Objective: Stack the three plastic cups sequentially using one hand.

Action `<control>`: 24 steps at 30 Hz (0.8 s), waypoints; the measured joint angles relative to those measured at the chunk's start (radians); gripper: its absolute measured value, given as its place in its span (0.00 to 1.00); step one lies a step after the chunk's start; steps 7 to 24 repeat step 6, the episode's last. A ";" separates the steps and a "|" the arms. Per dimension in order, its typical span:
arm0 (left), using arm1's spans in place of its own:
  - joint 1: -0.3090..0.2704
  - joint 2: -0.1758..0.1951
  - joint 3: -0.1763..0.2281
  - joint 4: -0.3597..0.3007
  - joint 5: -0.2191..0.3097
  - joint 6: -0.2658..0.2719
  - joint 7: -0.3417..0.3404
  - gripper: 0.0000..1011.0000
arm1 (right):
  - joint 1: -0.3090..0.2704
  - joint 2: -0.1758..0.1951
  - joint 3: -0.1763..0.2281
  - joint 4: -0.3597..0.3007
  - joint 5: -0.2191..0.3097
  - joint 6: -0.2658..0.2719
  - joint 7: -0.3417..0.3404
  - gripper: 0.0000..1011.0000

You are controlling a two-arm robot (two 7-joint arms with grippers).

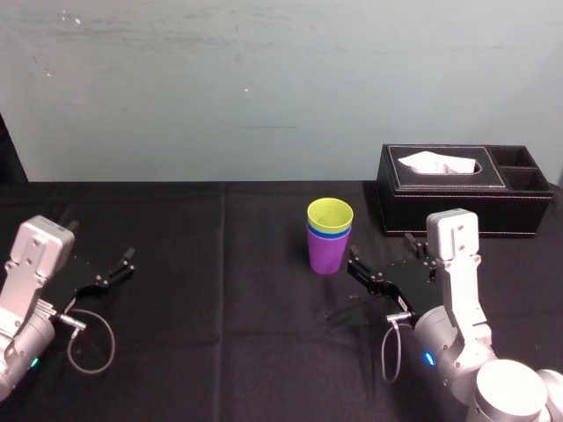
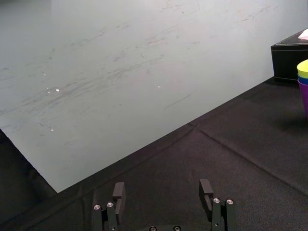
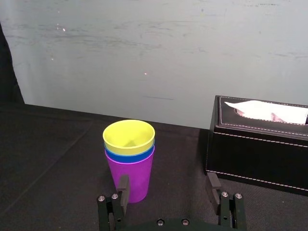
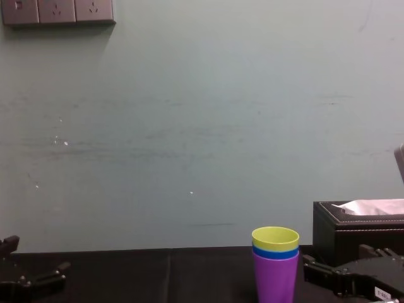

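Observation:
The three plastic cups stand upright as one nested stack at the table's middle: the purple cup (image 1: pixel 327 255) at the bottom, the blue cup (image 1: pixel 327 233) inside it, the yellow-green cup (image 1: pixel 330 214) on top. Only the blue one's rim band shows. The stack (image 3: pixel 139 175) also appears in the right wrist view and, from the side, the stack (image 4: pixel 276 271) in the chest view. My right gripper (image 1: pixel 380 255) sits low just right of the stack, open, apart from it, with nothing between its fingers (image 3: pixel 123 185). My left gripper (image 1: pixel 114 268) rests open at the far left.
A black tissue box (image 1: pixel 466 189) with a white tissue stands behind the right gripper, right of the stack. The table wears a black cloth (image 1: pixel 220 290). A pale wall rises right behind the table's back edge.

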 joint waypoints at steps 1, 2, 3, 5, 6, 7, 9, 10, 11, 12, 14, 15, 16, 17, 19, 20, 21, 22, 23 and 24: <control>0.000 0.000 0.000 0.000 0.000 0.000 0.000 0.99 | 0.000 0.000 0.000 0.000 0.000 0.000 0.000 0.99; 0.000 0.000 0.000 0.000 0.000 0.000 0.000 0.99 | 0.000 0.000 0.000 0.000 0.000 0.000 0.000 0.99; 0.000 0.000 0.000 0.000 0.000 0.000 0.000 0.99 | 0.000 0.000 0.000 0.000 0.000 0.000 0.000 0.99; 0.000 0.000 0.000 0.000 0.000 0.000 0.000 0.99 | 0.000 0.000 0.000 0.000 0.000 0.000 0.000 0.99; 0.000 0.000 0.000 0.000 0.000 0.000 0.000 0.99 | 0.000 0.000 0.000 0.000 0.000 0.000 0.000 0.99; 0.000 0.000 0.000 0.000 0.000 0.000 0.000 0.99 | 0.000 0.000 0.000 0.000 0.000 0.000 0.000 0.99; 0.000 0.000 0.000 0.000 0.000 0.000 0.000 0.99 | 0.000 0.000 0.000 0.000 0.000 0.000 0.000 0.99; 0.000 0.000 0.000 0.000 0.000 0.000 0.000 0.99 | 0.000 0.000 0.000 0.000 0.000 0.000 0.000 0.99; 0.000 0.000 0.000 0.000 0.000 0.000 0.000 0.99 | 0.000 0.000 0.000 0.000 0.000 0.000 0.000 0.99; 0.000 0.000 0.000 0.000 0.000 0.000 0.000 0.99 | 0.000 0.000 0.000 0.000 0.000 0.000 0.000 0.99; 0.000 0.000 0.000 0.000 0.000 0.000 0.000 0.99 | 0.000 0.000 0.000 0.000 0.000 0.000 0.000 0.99; 0.000 0.000 0.000 0.000 0.000 0.000 0.000 0.99 | 0.000 0.000 0.000 0.000 0.000 0.000 0.000 0.99; 0.000 0.000 0.000 0.000 0.000 0.000 0.000 0.99 | 0.000 0.000 0.000 0.000 0.000 0.000 0.000 0.99; 0.000 0.000 0.000 0.000 0.000 0.000 0.000 0.99 | 0.000 0.000 0.000 0.000 0.000 0.000 0.000 0.99; 0.000 0.000 0.000 0.000 0.000 0.000 0.000 0.99 | 0.000 0.000 0.000 0.000 0.000 0.000 0.000 0.99; 0.000 0.000 0.000 0.000 0.000 0.000 0.000 0.99 | 0.000 0.000 0.000 0.000 0.000 0.000 0.000 0.99; 0.000 0.000 0.000 0.000 0.000 0.000 0.000 0.99 | 0.000 0.000 0.000 0.000 0.000 0.000 0.000 0.99; 0.000 0.000 0.000 0.000 0.000 0.000 0.000 0.99 | 0.000 0.000 0.000 0.000 0.000 0.000 0.000 0.99; 0.000 0.000 0.000 0.000 0.000 0.000 0.000 0.99 | 0.000 0.000 0.000 0.000 0.000 0.000 0.000 0.99; 0.000 0.000 0.000 0.000 0.000 0.000 0.000 0.99 | 0.000 0.000 0.000 0.000 0.000 0.000 0.000 0.99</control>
